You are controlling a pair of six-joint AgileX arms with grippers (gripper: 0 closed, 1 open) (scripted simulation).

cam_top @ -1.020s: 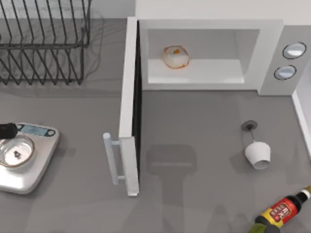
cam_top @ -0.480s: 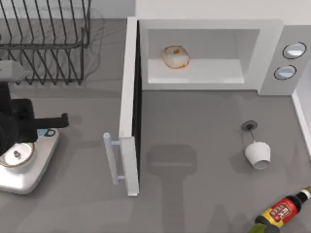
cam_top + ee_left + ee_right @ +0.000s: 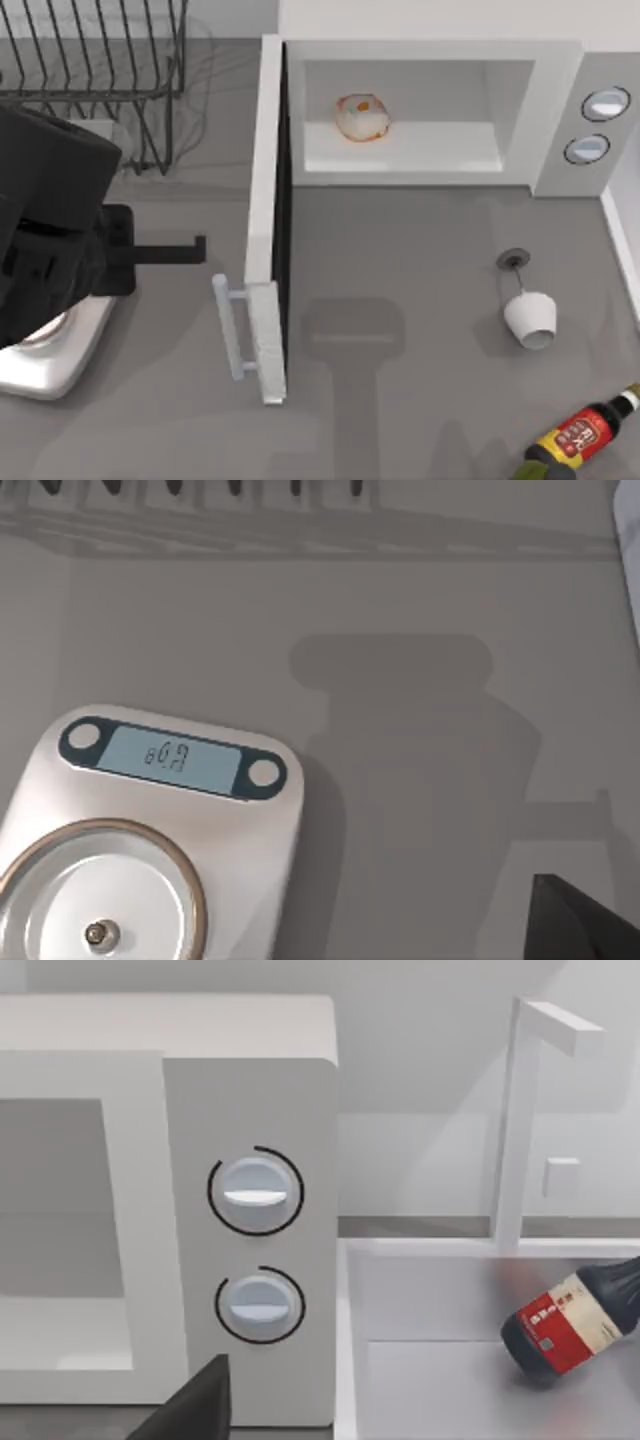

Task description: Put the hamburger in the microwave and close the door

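The hamburger [image 3: 362, 117], a pale bun with an orange spot, rests on the floor of the microwave [image 3: 560, 90] cavity, toward its left side. The door [image 3: 268, 190] stands wide open, swung out toward the table's front, with its white bar handle [image 3: 232, 325] on the left face. My left gripper [image 3: 195, 250] reaches rightward from the black left arm, just left of the door's outer face and above the handle, apart from it. My right gripper [image 3: 190, 1415] is parked low, facing the microwave's two dials [image 3: 255, 1192].
A kitchen scale [image 3: 40, 365] with a metal dish sits under my left arm. A wire dish rack [image 3: 90, 80] stands at the back left. A white cup [image 3: 530, 318] lies tipped at right, a sauce bottle [image 3: 580, 435] at front right, a sink [image 3: 450, 1360] beside the microwave.
My left arm has come in from the left edge and swept right over the scale toward the open door. Hamburger and door stay put.
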